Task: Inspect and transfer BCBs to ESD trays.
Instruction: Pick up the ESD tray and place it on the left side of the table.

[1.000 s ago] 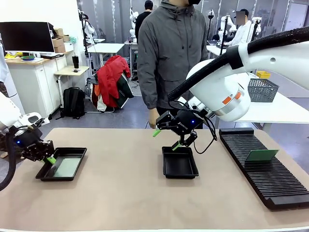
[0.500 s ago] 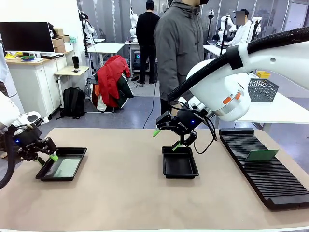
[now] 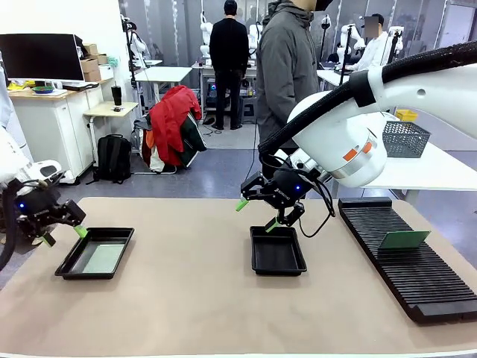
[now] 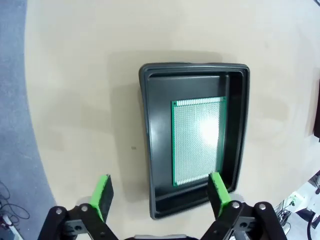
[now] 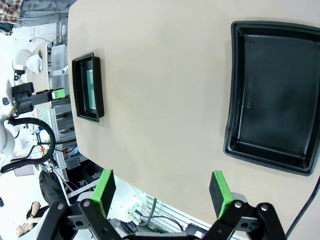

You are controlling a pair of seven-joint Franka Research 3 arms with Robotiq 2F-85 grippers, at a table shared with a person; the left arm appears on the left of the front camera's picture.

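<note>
A green BCB (image 4: 199, 139) lies flat on the floor of the left black ESD tray (image 3: 123, 237) (image 4: 146, 150). My left gripper (image 3: 62, 236) (image 4: 160, 194) hangs open above that tray's left end, holding nothing. The second ESD tray (image 3: 277, 250) (image 5: 240, 100) sits mid-table with a bare floor. My right gripper (image 3: 258, 214) (image 5: 162, 190) hovers open over its far end, holding nothing. Another BCB (image 3: 403, 239) stands tilted in the slotted rack (image 3: 402, 276) at the right. The far tray with its board (image 5: 90, 87) also appears in the right wrist view.
A person in a grey jacket (image 3: 287, 71) stands at the table's far side behind the middle tray. The long black ribbed rack fills the table's right side. Bare beige tabletop (image 3: 186, 298) stretches between and in front of the trays.
My left gripper has lifted and drawn back to the left, away from the tray that holds the board. The person has turned and shifted right. The right arm stays still.
</note>
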